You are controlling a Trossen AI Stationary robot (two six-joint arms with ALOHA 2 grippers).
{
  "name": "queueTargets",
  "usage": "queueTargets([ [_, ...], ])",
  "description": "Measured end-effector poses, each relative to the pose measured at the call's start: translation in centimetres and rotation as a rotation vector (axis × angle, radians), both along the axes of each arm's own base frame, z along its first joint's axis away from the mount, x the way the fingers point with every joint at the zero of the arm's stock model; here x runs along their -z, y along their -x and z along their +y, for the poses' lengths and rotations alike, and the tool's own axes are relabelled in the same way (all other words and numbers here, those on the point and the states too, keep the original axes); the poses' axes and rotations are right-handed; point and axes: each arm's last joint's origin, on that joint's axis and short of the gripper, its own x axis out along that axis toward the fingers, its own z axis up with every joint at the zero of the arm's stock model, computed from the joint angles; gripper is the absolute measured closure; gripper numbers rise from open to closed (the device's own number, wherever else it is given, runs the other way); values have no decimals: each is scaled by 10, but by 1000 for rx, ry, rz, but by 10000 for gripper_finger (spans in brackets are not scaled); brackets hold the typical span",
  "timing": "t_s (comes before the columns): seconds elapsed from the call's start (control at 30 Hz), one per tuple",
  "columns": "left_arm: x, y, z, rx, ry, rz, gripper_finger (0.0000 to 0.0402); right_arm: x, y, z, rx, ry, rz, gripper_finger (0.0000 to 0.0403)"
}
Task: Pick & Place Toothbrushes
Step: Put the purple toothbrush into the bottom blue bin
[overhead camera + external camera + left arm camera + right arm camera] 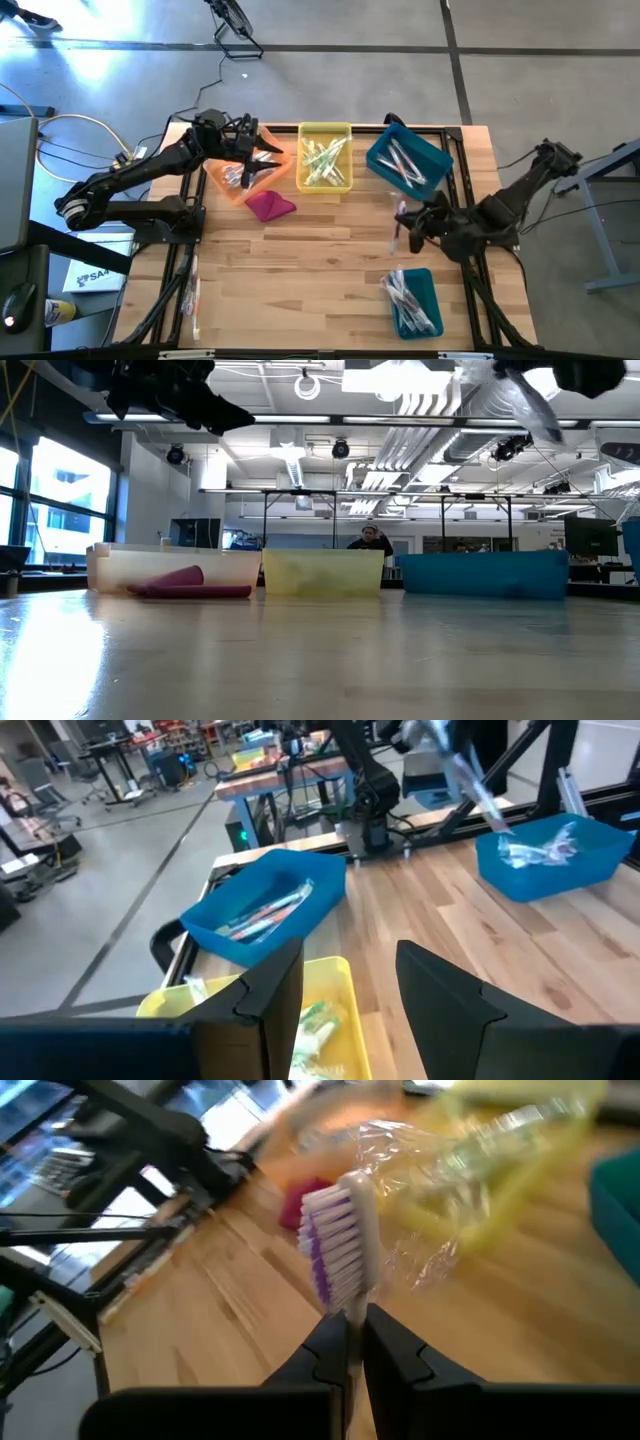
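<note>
While the right gripper [350, 1342] pinches a single toothbrush [340, 1250] by its handle, purple-and-white bristle head up and clear wrapper trailing off it, that brush hangs above bare table between the two blue bins, touching nothing else.

Right gripper in the high view [408, 225]: near the table's right side, between the far blue bin [436, 153] and the near teal bin [427, 288]. Fingers pressed together on the handle.

Other toothbrushes: a heap in the teal bin, several in the far blue bin, green and white ones in the yellow bin [325, 131], a few pale ones in the orange bin [222, 186]. One or two seem to lie loose on the wood by the table's near left edge, too small to be sure.

Left gripper [252, 157] hovers over the orange bin, fingers spread, holding nothing. Magenta cloth [270, 206] lies just beside that bin.

Progress, as a judgement: mid-task. One brush in transit, its destination bin not evident. Every bin holds stock, so sorted versus unsorted cannot be told; placement of this brush remains, likely more after.
</note>
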Motion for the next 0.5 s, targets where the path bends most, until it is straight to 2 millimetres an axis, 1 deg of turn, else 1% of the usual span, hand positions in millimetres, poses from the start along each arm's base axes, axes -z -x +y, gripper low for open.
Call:
queueTargets([
  [0.13, 0, 0, 0, 7, 1, -1, 245, 11, 16, 7, 53, -92, 58, 395],
  [0.23, 0, 0, 0, 7, 1, -1, 245, 18, 25, 14, 58, -159, 112, 395],
  [0.4, 0, 0, 0, 6, -1, -1, 245, 27, 29, 25, 45, -231, 195, 395],
  [0.5, 0, 0, 0, 5, -4, -2, 245, 30, 32, 31, 10, -233, 232, 395],
])
